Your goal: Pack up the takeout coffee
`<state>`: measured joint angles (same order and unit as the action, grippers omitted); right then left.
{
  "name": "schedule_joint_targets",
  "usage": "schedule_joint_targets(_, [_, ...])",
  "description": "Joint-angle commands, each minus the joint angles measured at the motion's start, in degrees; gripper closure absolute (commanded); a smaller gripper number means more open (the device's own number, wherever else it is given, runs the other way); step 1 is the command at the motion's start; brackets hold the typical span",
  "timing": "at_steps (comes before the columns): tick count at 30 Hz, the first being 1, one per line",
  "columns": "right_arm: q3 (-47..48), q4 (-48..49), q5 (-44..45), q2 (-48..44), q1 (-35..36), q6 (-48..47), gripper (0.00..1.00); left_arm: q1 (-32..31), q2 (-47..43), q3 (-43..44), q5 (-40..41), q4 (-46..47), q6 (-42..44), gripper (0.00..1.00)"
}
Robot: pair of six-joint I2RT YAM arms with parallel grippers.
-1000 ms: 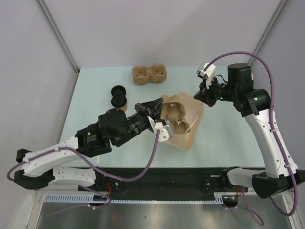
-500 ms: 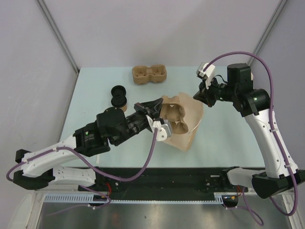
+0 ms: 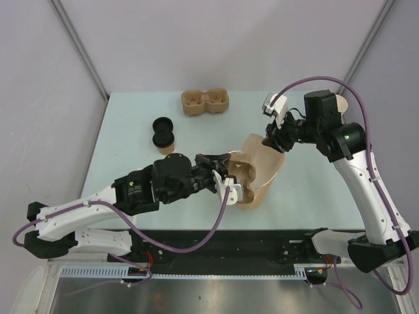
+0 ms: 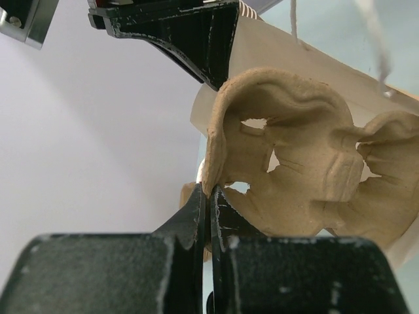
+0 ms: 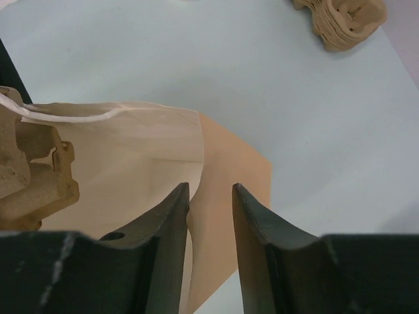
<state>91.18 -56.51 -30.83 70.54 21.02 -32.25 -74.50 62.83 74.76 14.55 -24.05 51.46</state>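
Note:
The takeout coffee, a small tan cup (image 3: 166, 148) with black lids (image 3: 162, 130), stands at the table's left, away from both grippers. My left gripper (image 3: 228, 167) is shut on the rim of a brown pulp two-cup tray (image 3: 246, 171), seen close in the left wrist view (image 4: 308, 176), and holds it inside the mouth of a tan paper bag (image 3: 270, 163). My right gripper (image 3: 270, 141) is at the bag's far rim. In the right wrist view its fingers (image 5: 243, 209) stand slightly apart with the bag's wall (image 5: 216, 170) between them.
A second stack of pulp trays (image 3: 205, 103) sits at the back middle and shows in the right wrist view (image 5: 344, 19). A pale cup-like shape (image 3: 341, 103) is mostly hidden behind the right arm. The table edge (image 3: 105, 131) runs well clear of the cup on the left.
My left gripper pushed the tray down, deeper into the bag. My right gripper opened slightly at the bag's rim. The bag now stands more upright.

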Motion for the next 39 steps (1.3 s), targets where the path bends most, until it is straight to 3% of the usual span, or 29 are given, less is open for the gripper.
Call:
schedule_joint_targets(1, [0.2, -0.7, 6.1, -0.5, 2.5, -2.1, 0.63, -0.3, 0.1, 0.4, -1.4, 0.0, -2.9, 1.0])
schedule_joint_targets(6, [0.4, -1.2, 10.7, -0.2, 3.2, -3.4, 0.78, -0.3, 0.0, -0.1, -1.5, -0.3, -3.5, 1.0])
schedule_joint_targets(11, [0.4, -2.4, 14.3, 0.0, 5.9, -4.1, 0.77, -0.4, 0.2, -0.3, -1.3, 0.1, -3.3, 1.0])
schedule_joint_targets(12, [0.4, -2.4, 14.3, 0.2, 6.3, -4.0, 0.8, -0.6, 0.3, -0.2, -0.9, 0.1, -3.1, 1.0])
schedule_joint_targets(14, [0.4, -1.8, 13.1, 0.6, 7.4, -3.8, 0.97, -1.1, 0.8, 0.5, -0.7, 0.3, -2.2, 1.0])
schedule_joint_targets(15, [0.7, -1.5, 12.3, 0.6, 8.0, -3.6, 1.0, -1.3, 1.1, 1.3, -0.6, 0.4, -1.6, 1.0])
schedule_joint_targets(25, [6.0, -2.9, 2.7, 2.6, 10.8, 0.0, 1.0, -3.2, 7.0, 11.0, -0.1, -7.7, -1.2, 1.0])
schedule_joint_targets(39, [5.4, -3.5, 4.5, 1.5, 15.2, 4.4, 1.0, -3.9, 9.2, 17.4, 7.9, -8.3, -0.7, 1.0])
